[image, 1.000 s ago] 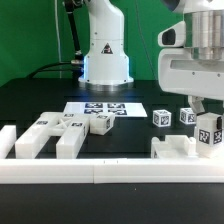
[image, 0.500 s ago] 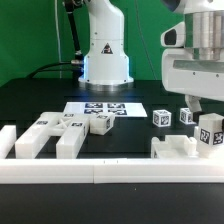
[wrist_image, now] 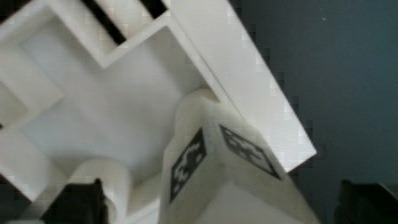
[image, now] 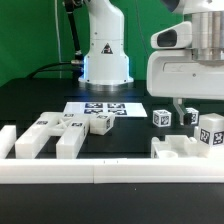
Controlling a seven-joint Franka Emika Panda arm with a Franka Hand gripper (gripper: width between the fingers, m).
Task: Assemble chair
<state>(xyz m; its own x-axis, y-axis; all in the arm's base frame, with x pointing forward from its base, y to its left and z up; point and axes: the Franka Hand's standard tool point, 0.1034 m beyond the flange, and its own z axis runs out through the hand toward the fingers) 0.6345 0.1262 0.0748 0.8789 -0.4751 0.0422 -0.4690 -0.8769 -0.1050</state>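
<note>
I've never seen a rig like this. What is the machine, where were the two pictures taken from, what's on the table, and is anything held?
It is one robot arm, building a chair from loose white parts. One picture looks at the scene from a camera off the arm. The other comes from a camera on the wrist, looking down between the fingers. On the black table lie blocky parts at the exterior view's left, small tagged cubes, a flat marker board that serves only the rig, and a long white rail in front. The gripper hangs over a tagged part at the exterior view's right. Its jaws stand wide on either side of that part, so nothing looks held.
</note>
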